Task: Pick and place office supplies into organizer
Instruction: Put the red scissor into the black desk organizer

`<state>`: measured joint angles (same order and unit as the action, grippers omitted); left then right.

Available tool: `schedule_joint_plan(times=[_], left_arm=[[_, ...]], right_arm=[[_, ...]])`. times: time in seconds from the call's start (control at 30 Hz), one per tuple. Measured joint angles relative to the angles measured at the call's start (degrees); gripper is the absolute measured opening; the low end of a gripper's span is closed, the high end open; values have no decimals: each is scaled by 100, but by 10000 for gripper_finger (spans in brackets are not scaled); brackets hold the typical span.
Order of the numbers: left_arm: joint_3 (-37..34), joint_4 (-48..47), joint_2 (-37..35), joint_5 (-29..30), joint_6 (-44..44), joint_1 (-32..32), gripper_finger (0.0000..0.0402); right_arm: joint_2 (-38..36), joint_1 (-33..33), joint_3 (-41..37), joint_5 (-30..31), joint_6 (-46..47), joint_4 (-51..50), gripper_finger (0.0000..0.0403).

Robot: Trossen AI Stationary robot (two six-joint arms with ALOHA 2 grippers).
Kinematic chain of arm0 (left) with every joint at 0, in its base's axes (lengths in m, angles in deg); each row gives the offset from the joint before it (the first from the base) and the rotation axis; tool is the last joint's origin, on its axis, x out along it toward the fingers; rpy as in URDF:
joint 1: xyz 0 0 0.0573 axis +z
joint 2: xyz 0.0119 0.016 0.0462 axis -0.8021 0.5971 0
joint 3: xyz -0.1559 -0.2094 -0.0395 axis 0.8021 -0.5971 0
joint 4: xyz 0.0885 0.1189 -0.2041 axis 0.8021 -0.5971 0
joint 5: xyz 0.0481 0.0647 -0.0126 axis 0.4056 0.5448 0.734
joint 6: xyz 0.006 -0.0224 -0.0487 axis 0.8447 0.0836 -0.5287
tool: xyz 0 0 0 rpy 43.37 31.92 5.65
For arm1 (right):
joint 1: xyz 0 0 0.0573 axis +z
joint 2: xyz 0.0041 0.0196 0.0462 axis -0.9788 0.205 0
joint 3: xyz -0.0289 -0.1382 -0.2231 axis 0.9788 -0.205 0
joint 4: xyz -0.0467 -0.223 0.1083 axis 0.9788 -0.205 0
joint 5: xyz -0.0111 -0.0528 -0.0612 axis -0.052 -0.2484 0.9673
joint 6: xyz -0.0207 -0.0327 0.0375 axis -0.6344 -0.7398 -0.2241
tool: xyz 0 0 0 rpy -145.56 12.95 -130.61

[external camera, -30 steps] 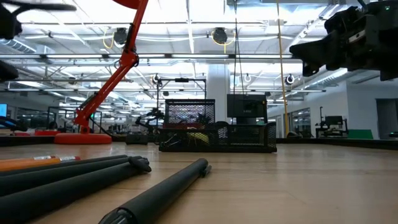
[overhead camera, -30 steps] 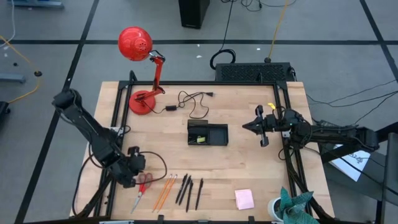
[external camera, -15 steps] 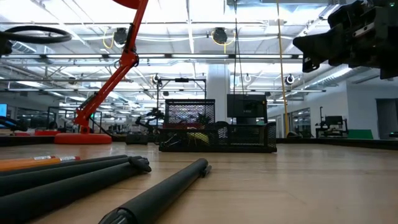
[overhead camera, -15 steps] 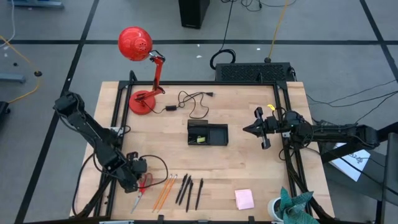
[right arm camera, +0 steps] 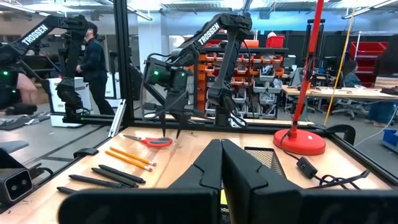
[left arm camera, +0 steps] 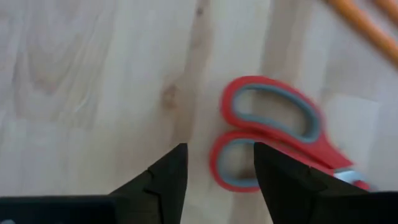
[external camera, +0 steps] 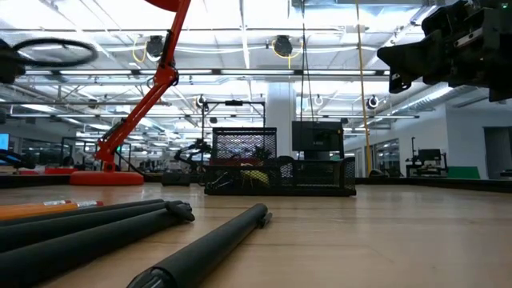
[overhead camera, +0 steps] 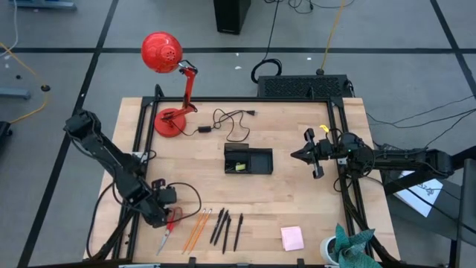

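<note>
The red-handled scissors (overhead camera: 168, 229) lie flat near the table's front left. My left gripper (overhead camera: 165, 211) points down just over their handle loops (left arm camera: 273, 134), open, with the edge of one loop showing between its fingers; I see no touch. Beside the scissors lie two orange pencils (overhead camera: 195, 229), black pens (overhead camera: 225, 229) and a pink sticky-note pad (overhead camera: 291, 238). The black organizer (overhead camera: 248, 160) stands mid-table with a yellow-green block (overhead camera: 238, 165) in its left compartment. My right gripper (overhead camera: 296, 155) hovers shut to the organizer's right, holding nothing.
A red desk lamp (overhead camera: 171, 82) stands at the far left, and a black cable (overhead camera: 230, 123) lies behind the organizer. A large black box (overhead camera: 301, 85) sits beyond the far edge. A cup with teal cloth (overhead camera: 349, 249) stands at the near right corner.
My left gripper has moved a little toward the table's near edge and down, closing in on the scissors' handles. The scissors and the other supplies have stayed where they were.
</note>
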<state>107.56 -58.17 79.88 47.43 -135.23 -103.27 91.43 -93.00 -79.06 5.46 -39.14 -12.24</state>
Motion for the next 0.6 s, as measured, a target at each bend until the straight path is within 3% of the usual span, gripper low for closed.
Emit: schedule_joint_plan(times=[0.37, 0.6], left_arm=[[-715, 847, -46, -172, -444, 2, 159], [-744, 1200, -17, -141, -34, -61, 157]], right_arm=[[18, 0, 3, 9, 3, -9, 0], [43, 0, 4, 15, 66, -35, 0]])
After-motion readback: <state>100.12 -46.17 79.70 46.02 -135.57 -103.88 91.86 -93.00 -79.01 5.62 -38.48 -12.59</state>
